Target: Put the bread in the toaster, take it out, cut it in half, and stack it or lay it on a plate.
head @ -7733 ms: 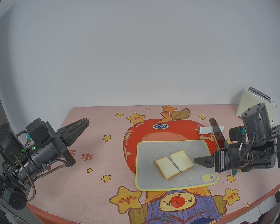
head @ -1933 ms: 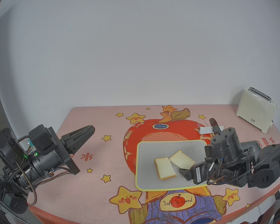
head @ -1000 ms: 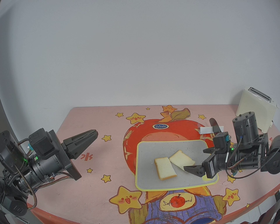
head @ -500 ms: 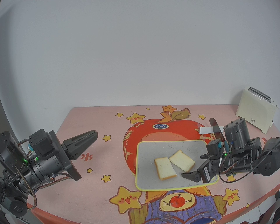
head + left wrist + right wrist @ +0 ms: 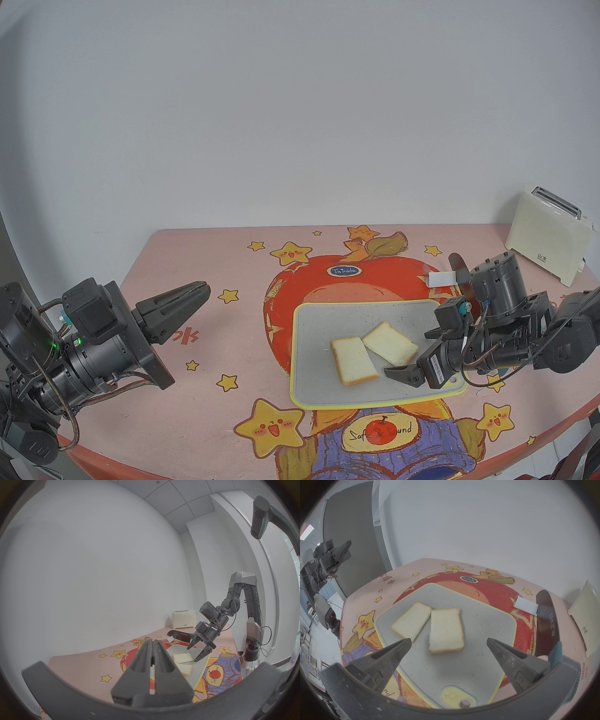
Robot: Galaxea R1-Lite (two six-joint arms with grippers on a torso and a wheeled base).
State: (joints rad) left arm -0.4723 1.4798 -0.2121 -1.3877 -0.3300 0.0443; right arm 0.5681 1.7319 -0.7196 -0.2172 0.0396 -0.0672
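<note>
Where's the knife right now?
In the head view the knife stands on edge on the table just right of the cutting board, blade beside a white slip, toaster farther right.

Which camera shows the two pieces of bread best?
The right wrist view: the nearer bread half and the farther bread half lie large and whole on the cutting board, before the open right gripper. The head view shows them smaller; the left wrist view, tiny and distant.
</note>
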